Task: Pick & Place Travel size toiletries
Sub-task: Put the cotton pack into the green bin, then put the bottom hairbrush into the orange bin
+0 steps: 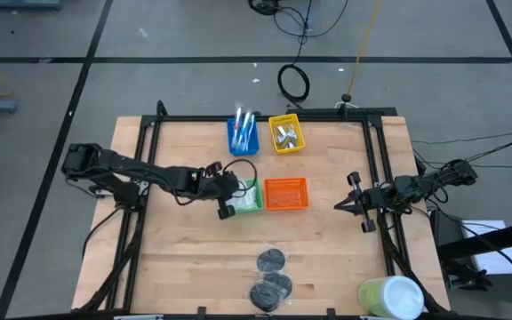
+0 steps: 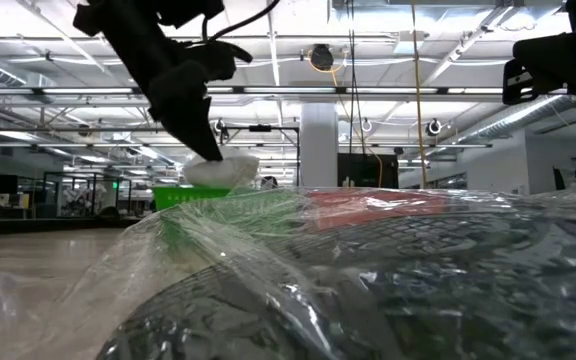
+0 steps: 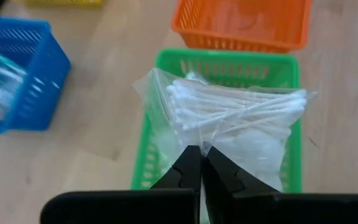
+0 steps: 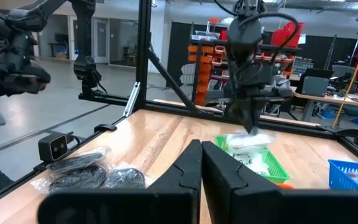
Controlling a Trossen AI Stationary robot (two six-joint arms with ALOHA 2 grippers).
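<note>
Right up against the low camera, crinkled clear wrapping over the black disc packets [image 2: 388,290] fills the frame, and beyond it the left hand [image 3: 201,163] hangs over the green bin [image 3: 151,146], fingers pinching a clear bag of cotton swabs [image 3: 235,112]. The bag dangles just above the bin's open top, and there's already what looks like white packaging inside. Judging from this, the drop is the step in hand: the bag is lined up, only the release is missing!

Over on the other side, the right hand [image 1: 363,206] waits at the counter's [image 1: 185,258] right edge, fingers pressed together, holding nothing.

Now the scoreboard. The blue bin [image 1: 243,133] has its thin sticks in it, the yellow bin [image 1: 286,133] holds silvery tubes, and the orange bin [image 1: 285,193] appears mostly empty, though something pale may lie in it; hard to tell. Still out on the counter near the front edge: the disc packets, loose and unsorted. By my read, most of the sorting is done, with this bag and those discs left to go. The pale green-white cylinder [image 1: 391,298] sits at the front right corner.
</note>
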